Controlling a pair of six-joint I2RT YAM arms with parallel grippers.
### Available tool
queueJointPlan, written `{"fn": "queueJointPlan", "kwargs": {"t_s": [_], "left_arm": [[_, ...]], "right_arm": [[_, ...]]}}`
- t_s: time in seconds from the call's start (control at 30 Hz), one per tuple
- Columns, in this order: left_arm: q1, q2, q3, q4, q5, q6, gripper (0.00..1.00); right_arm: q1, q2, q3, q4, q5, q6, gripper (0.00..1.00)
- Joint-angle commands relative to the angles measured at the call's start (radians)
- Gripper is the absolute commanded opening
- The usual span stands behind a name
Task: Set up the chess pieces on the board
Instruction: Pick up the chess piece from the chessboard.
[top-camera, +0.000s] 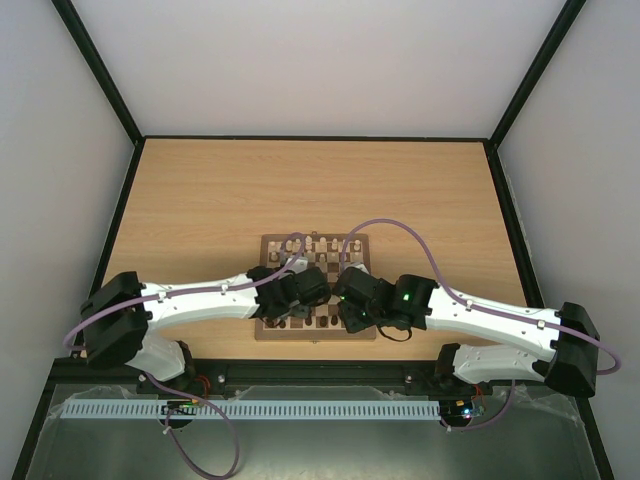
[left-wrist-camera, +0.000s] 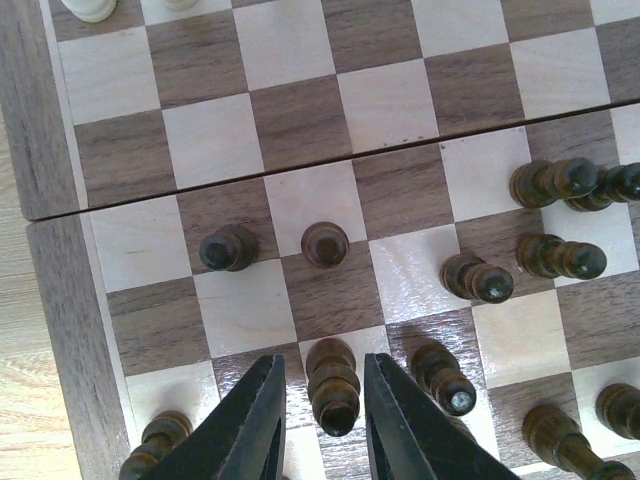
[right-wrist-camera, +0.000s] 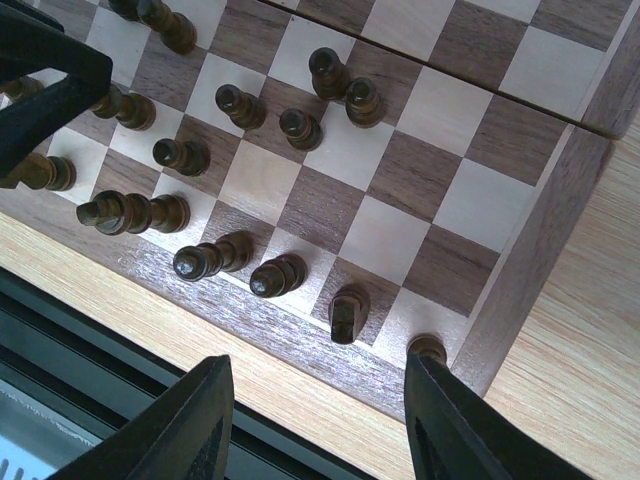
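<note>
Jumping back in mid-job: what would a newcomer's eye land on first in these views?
The left arm and right arm meet over the near half of the board, hiding much of it from above. The left gripper has its open fingers on either side of a dark piece in the near row. The right gripper hangs wide open over the board's near edge, holding nothing.

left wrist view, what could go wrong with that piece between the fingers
1. The left gripper straddles a dark piece, jaws open; its neighbour sits right by one finger and could get knocked over as the gripper closes or lifts.
2. The right gripper hangs open at the board edge; the corner piece beside its finger might be tipped off.
</note>
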Motion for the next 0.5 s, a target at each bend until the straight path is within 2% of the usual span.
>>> {"fn": "queueJointPlan", "kwargs": {"t_s": [0.0, 0.33, 0.47], "left_arm": [[0.006, 0.025, -0.016, 0.011, 0.020, 0.012, 0.24], [0.006, 0.019, -0.032, 0.010, 0.033, 0.006, 0.18], [0.006, 0.016, -0.030, 0.008, 0.035, 0.008, 0.12]], "right_arm": [[0.011, -0.010, -0.012, -0.014, -0.004, -0.010, 0.48], [0.011, -0.010, -0.013, -0.013, -0.005, -0.011, 0.48], [0.011, -0.009, -0.013, -0.012, -0.005, -0.011, 0.48]]}}
